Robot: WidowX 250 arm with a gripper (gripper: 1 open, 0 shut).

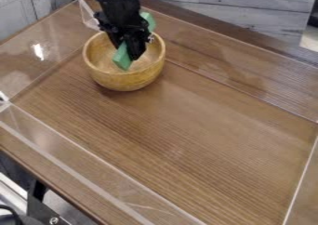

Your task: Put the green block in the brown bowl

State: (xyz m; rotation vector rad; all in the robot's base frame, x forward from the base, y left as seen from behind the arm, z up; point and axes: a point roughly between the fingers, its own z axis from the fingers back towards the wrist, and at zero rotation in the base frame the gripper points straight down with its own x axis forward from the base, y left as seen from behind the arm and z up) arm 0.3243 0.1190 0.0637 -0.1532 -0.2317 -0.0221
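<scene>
Wooden tabletop, warm brown, with my gripper [122, 43] closed on the green block [122, 56] at the brown bowl [125, 77].

Small, flat and elongated, the block is solid bright green; it stands tilted, its middle between my dark fingers and its lower part inside the bowl's rim. I cannot tell whether it touches the bowl's floor. The bowl is round, light brown and smooth, with thick walls, and sits toward the far left of the table [187, 136]. Just behind it, partly hidden by my black arm [115, 6], is the block's upper end.
</scene>
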